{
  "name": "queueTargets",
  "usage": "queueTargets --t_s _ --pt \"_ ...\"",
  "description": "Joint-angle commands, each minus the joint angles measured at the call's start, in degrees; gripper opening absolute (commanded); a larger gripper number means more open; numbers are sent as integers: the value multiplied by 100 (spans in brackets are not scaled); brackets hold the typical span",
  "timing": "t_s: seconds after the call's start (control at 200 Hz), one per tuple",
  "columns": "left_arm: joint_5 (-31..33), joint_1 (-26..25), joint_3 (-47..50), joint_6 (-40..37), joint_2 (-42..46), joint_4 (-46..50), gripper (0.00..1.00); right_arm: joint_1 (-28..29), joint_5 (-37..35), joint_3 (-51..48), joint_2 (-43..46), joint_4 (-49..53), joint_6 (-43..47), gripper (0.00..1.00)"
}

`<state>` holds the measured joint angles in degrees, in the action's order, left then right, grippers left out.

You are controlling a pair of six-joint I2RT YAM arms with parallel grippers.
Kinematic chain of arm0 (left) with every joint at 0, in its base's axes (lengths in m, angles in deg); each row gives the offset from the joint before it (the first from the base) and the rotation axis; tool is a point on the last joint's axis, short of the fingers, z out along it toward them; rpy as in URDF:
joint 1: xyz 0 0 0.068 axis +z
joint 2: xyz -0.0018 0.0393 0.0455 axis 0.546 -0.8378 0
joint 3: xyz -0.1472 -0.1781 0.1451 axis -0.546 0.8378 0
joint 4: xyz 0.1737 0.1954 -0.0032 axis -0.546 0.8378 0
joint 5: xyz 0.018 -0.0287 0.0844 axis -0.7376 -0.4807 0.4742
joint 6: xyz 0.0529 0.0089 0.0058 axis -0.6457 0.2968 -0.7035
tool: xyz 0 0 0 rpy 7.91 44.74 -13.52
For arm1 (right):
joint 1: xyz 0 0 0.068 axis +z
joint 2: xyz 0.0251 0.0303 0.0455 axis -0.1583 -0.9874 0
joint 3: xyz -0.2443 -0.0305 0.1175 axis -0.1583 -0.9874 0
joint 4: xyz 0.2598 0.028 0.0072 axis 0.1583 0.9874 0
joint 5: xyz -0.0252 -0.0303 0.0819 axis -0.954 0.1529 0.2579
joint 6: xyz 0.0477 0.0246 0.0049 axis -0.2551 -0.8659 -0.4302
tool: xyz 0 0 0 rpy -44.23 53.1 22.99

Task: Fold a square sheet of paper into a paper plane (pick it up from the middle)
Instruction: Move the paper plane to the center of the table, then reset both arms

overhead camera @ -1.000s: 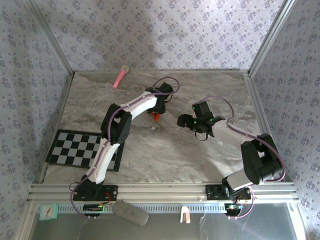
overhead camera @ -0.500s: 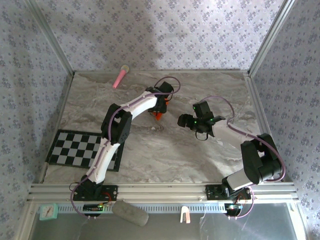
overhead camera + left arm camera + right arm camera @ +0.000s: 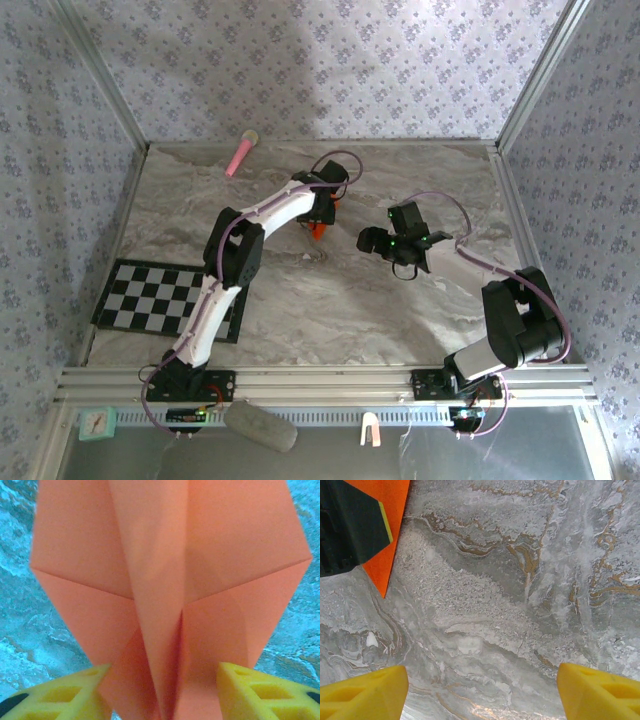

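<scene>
The paper plane [image 3: 165, 580], creased down its centre, lies on the marble table [image 3: 520, 580] with its tail between the left gripper's [image 3: 161, 680] parted fingers; whether they pinch it cannot be told. The right gripper [image 3: 481, 680] hangs open nearby, holding nothing. The step probably goes best with the crease kept centred between the fingers and any lift made straight, lest the wings spring apart.

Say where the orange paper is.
Top view: the orange paper sits mid-table toward the back, between the jaws of the left arm; the right arm ends just right of it.

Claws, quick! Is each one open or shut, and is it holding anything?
Left claw: open, one finger on either side of the folded orange paper, no pinch visible.
Right claw: open, holding nothing.
</scene>
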<state>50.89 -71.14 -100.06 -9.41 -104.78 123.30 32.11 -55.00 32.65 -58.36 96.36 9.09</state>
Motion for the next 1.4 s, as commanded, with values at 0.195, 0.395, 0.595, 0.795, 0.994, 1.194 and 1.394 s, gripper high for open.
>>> queueTargets --t_s 0.195,0.395,0.595,0.795,0.994,1.194,1.394 --pt "442 -114 -19 98 1016 403 65 -69 -198 340 283 418 16 80" --pt "788 -120 528 0 2187 68 73 -167 -502 823 779 867 655 83" --pt "1514 24 2105 -315 3906 -1136 93 -352 -1289 1307 1290 1225 1472 97" --pt "1630 790 4347 -654 5534 -2799 100 -706 -2206 1341 1736 996 2204 100" --pt "1483 1841 6632 -1207 6777 -4568 100 -1189 -3143 582 2247 223 2218 100" --pt "1310 2978 7802 -1252 7299 -5043 100 -1716 -3369 -457 2591 -760 2254 100" --pt "1158 3433 9117 -1898 7538 -6618 100 -2158 -3105 -1363 2303 -1518 2278 100"
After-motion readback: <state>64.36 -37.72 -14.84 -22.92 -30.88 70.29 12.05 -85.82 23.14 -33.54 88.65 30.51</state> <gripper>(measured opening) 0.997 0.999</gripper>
